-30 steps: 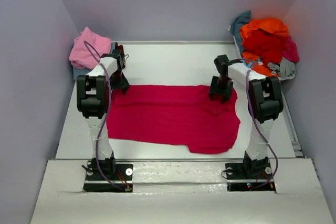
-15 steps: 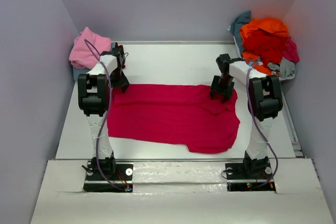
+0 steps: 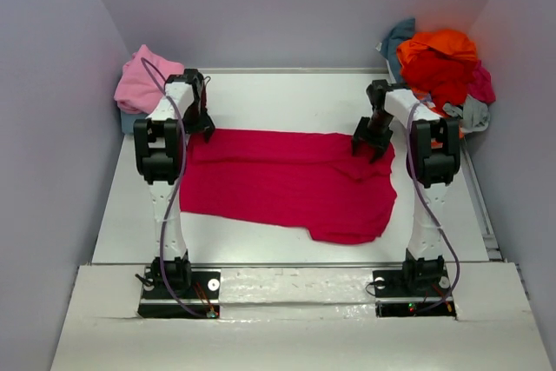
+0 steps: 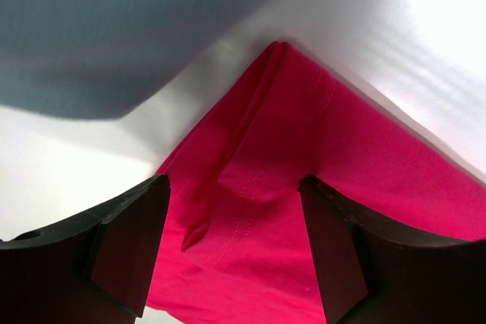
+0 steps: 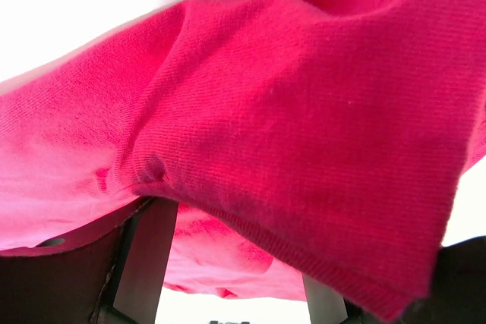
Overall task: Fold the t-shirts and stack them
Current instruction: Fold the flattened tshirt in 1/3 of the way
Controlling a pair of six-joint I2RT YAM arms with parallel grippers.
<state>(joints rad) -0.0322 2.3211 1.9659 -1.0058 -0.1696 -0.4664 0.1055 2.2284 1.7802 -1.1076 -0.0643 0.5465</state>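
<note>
On your table (image 3: pixel 287 97): one magenta-red t-shirt (image 3: pixel 287 184), spread flat; left gripper (image 3: pixel 202 130) at its far-left corner, fingers apart; right gripper (image 3: pixel 372 143) at far-right corner, cloth-draped, grip you cannot tell

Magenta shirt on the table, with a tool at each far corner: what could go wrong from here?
The left tool has its fingers wide open on a folded corner of the magenta shirt, not gripping it, so that corner might slip from under them. At the right tool the cloth is bunched and draped over the fingers, which could snag or fold crooked. That tool also works near the heaped shirts and might disturb them.
</note>
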